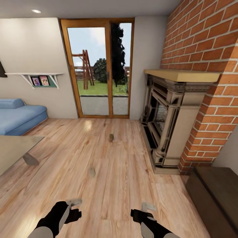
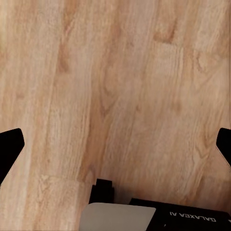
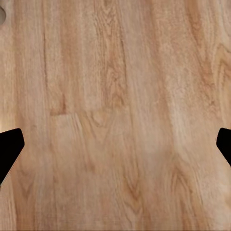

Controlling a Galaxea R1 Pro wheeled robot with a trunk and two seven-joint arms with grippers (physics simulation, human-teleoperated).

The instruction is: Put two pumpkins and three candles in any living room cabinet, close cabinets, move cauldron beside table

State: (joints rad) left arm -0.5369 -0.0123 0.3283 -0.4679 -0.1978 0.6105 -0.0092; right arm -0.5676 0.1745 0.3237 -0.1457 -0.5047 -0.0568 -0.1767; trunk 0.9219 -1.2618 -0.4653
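Hovering over the wooden floor (image 1: 112,172), both end effectors, left (image 2: 115,144) and right (image 3: 115,144), are gaping wide and empty, two candles (image 1: 92,172) (image 1: 111,137) lying ahead.

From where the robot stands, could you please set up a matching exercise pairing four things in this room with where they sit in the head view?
Things:
1. nearer candle
2. cabinet
3. table
4. sofa

Places:
A. lower right, beside the brick wall
B. far left, against the back wall
C. on the floor, ahead of the left pincer
D. left edge, grey-beige top

Pairs: 1-C, 2-A, 3-D, 4-B
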